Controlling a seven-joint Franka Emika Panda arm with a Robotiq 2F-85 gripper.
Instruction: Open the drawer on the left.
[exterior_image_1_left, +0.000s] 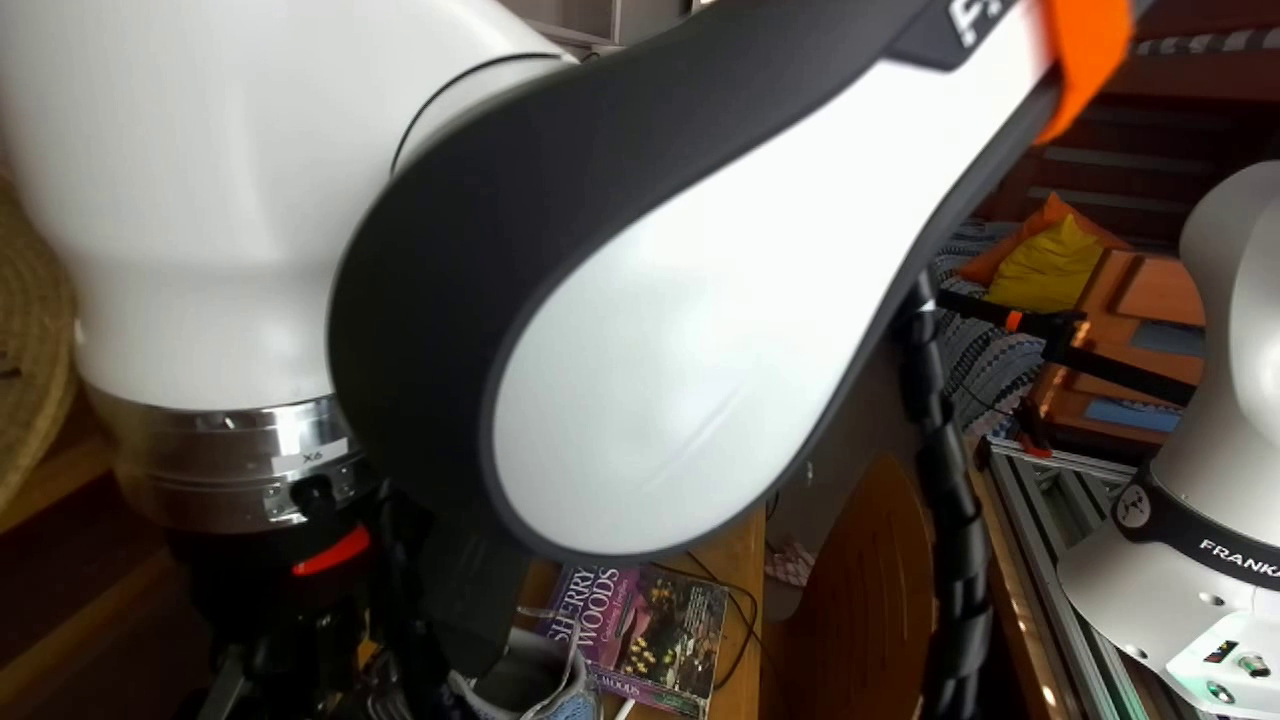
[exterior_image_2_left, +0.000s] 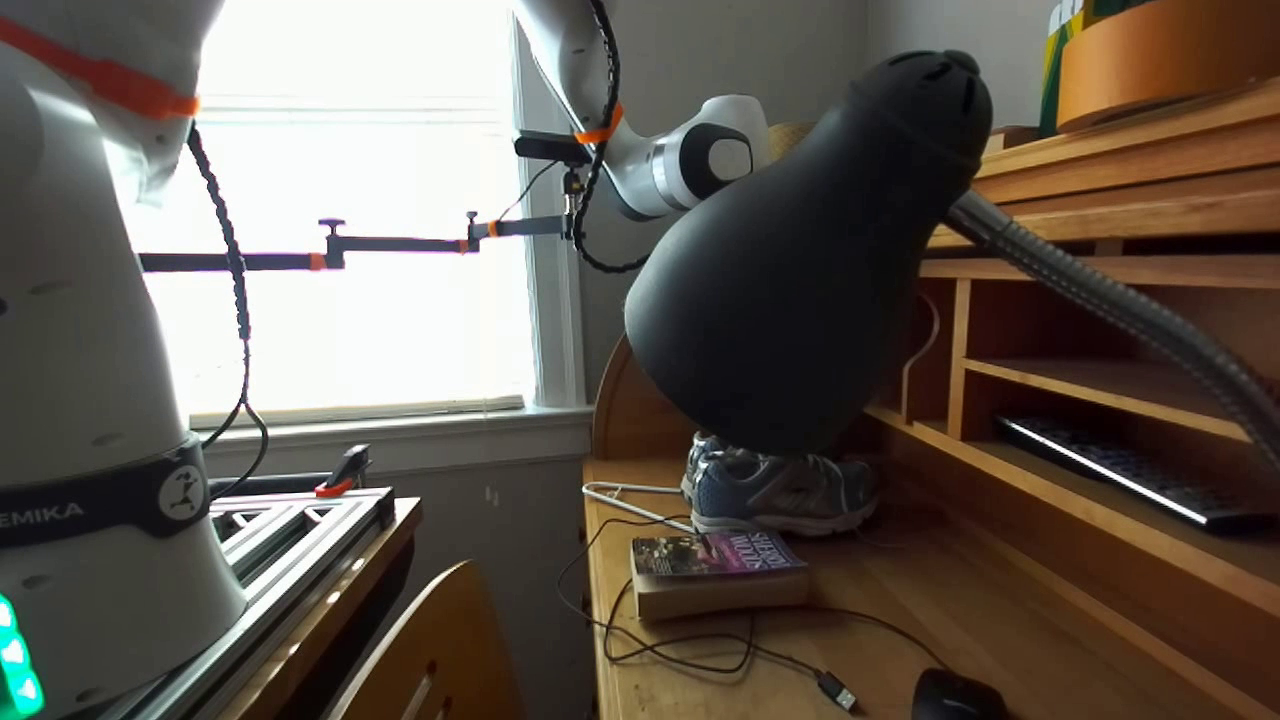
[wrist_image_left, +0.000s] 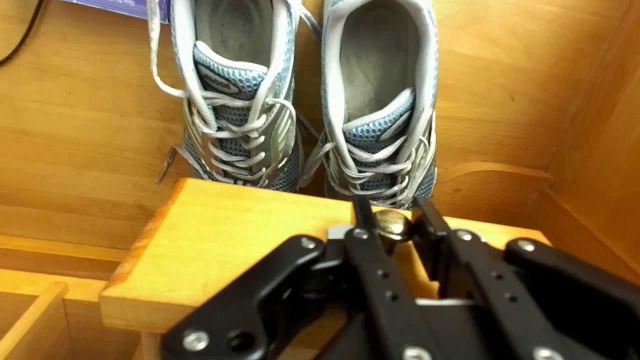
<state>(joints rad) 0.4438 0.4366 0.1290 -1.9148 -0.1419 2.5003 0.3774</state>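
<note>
The drawer (wrist_image_left: 240, 220) shows in the wrist view as a plain honey-coloured wooden front in the lower middle. Its left end and a long edge are visible, and it stands out from the pigeonholes beside it. Its small round brass knob (wrist_image_left: 392, 224) sits between the fingertips of my gripper (wrist_image_left: 392, 215). The fingers are closed in on both sides of the knob and appear to touch it. My fingers hide part of the drawer front. In an exterior view the dark gripper body (exterior_image_1_left: 290, 640) shows at the lower left, its fingertips out of view. The drawer is hidden in both exterior views.
Grey-blue shoes (wrist_image_left: 240, 125) stand on the desk (exterior_image_2_left: 870, 620) close to the drawer front. A book (exterior_image_2_left: 715, 575), a loose cable (exterior_image_2_left: 690, 655) and a black mouse (exterior_image_2_left: 955, 695) lie nearby. A black lamp (exterior_image_2_left: 780, 300) hangs over the desk. Pigeonholes (wrist_image_left: 35, 315) flank the drawer.
</note>
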